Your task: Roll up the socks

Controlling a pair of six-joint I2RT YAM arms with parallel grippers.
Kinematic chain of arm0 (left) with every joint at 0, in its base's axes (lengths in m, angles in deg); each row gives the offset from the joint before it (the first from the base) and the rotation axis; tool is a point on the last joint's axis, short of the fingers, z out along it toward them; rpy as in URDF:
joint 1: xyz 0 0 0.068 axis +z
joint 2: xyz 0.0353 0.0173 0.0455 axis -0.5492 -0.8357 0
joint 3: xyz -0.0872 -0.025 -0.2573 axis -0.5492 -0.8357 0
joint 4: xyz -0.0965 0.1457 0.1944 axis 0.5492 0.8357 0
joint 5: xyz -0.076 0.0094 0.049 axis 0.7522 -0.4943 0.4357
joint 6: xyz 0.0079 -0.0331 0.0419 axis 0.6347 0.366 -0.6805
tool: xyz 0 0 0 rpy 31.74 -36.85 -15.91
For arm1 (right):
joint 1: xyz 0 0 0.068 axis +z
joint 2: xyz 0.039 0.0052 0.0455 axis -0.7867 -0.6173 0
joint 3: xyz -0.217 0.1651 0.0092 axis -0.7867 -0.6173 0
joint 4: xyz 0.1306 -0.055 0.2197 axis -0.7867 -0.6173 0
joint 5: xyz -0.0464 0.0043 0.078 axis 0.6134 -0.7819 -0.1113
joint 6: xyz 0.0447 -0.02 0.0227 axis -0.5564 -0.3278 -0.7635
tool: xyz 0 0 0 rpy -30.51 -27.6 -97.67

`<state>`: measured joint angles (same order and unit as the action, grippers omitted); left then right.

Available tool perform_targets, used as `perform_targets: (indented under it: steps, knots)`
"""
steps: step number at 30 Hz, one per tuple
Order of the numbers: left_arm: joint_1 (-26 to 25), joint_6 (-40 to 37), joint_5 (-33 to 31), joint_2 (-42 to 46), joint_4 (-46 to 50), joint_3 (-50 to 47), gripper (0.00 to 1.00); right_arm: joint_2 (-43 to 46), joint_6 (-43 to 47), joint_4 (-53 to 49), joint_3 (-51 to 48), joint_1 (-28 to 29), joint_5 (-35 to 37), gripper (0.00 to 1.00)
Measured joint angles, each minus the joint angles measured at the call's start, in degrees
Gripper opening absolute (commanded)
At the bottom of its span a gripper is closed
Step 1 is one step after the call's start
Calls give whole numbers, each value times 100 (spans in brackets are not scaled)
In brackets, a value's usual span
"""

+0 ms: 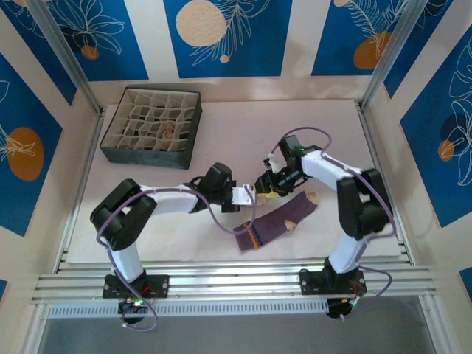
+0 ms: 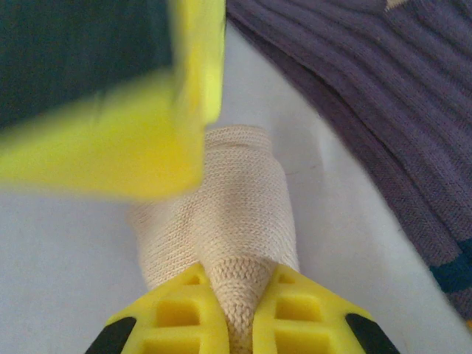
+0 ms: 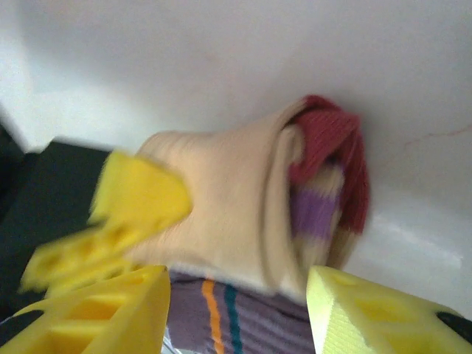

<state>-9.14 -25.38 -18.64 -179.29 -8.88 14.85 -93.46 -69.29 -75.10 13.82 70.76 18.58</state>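
In the middle of the desk (image 1: pixel 236 133) sits the cream sock (image 3: pixel 236 214), rolled into a soft, light bundle that would likely spring open if released, so it is best pinched across its loose end. The left gripper (image 2: pixel 240 295) is closed on its fabric, with the arm stretched low. The right gripper (image 3: pixel 237 284) stands wide open around the roll. The purple sock (image 1: pixel 276 221) lies flat just beside.

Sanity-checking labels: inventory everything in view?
cream knit sock with red toe: 1, rolled, mid-table between the grippers
purple ribbed sock with tan toe: 1, flat, beside the roll
dark grid-divided box: 1, dark grey, table's far left
tan-brown bundle: 1, in a box cell
white table: 1, under everything
left gripper: 1, yellow, shut on the cream sock
right gripper: 1, yellow, open, at the roll
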Motion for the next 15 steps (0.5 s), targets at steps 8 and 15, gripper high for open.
perform_targets:
  steps: [8,15]
  knots:
    - [498,671,1237,-573,1255,828,0,2282,761,726,-723,212,933,53]
    - [743,1093,1921,-866,1784,1191,0,3082,2251,1545,-1624,970,2159,60]
